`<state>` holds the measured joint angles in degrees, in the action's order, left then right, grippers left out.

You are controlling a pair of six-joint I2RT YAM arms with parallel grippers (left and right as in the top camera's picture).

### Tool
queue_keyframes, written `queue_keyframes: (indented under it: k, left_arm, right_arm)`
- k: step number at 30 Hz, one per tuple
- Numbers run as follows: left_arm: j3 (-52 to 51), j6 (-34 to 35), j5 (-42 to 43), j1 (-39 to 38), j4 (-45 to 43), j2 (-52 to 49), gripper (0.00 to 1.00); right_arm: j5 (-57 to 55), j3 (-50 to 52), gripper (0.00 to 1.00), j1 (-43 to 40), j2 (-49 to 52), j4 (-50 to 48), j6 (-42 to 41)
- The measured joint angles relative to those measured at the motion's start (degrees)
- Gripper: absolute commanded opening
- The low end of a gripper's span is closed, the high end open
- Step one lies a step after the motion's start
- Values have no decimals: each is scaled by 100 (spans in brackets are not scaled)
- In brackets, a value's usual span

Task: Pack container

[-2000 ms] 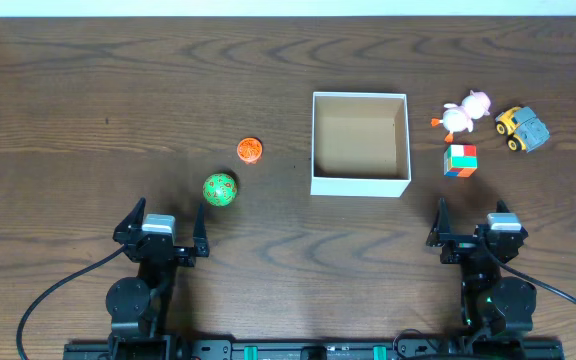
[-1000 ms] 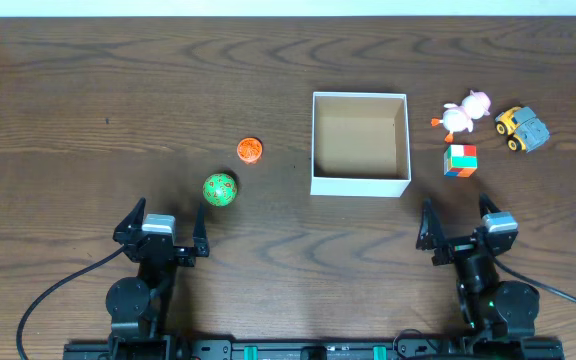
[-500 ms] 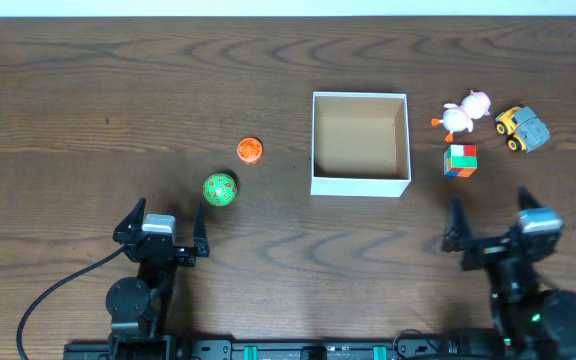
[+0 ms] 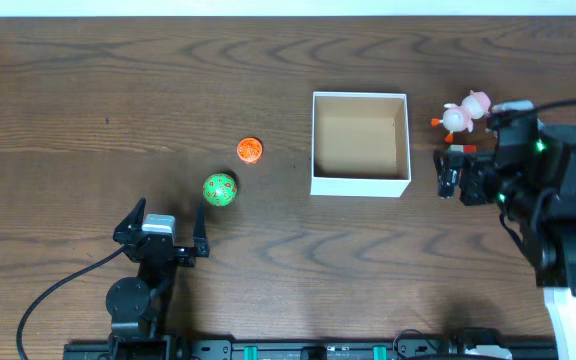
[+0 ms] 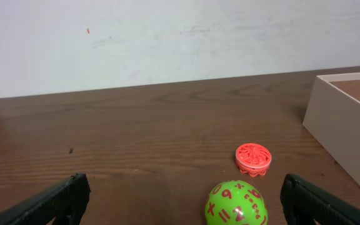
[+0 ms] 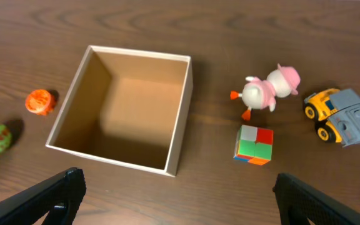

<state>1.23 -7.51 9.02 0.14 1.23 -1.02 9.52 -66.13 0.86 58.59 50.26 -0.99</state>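
Observation:
The container (image 4: pixel 360 186), a square white box with a tan inside, stands empty at mid-table; it also shows in the right wrist view (image 6: pixel 111 159) and at the right edge of the left wrist view (image 5: pixel 345 125). My right gripper (image 4: pixel 473 172) is open and empty, raised above the table just right of the container (image 6: pixel 179 194). Beyond it lie a coloured cube (image 6: pixel 254 144), a pink-and-white toy (image 4: pixel 463 112) and a yellow truck (image 6: pixel 339 115). My left gripper (image 4: pixel 164 228) is open and empty at the front left, just in front of a green number ball (image 4: pixel 220 189).
An orange disc (image 4: pixel 250 150) lies beyond the green ball, left of the container. In the overhead view my right arm hides the truck and most of the cube. A white wall rises behind the table's far edge.
My right arm has lifted off its front rest spot and swung away from me toward the toys on the right, now covering the cube and truck. The left arm has not moved.

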Motion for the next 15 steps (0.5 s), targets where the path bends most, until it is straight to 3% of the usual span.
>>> queue_keyframes:
  k: [15]
  left_arm:
    - [0,0,0,0,0,0,98]
  right_arm:
    - [-758,-422,99,-887,2175,306,20]
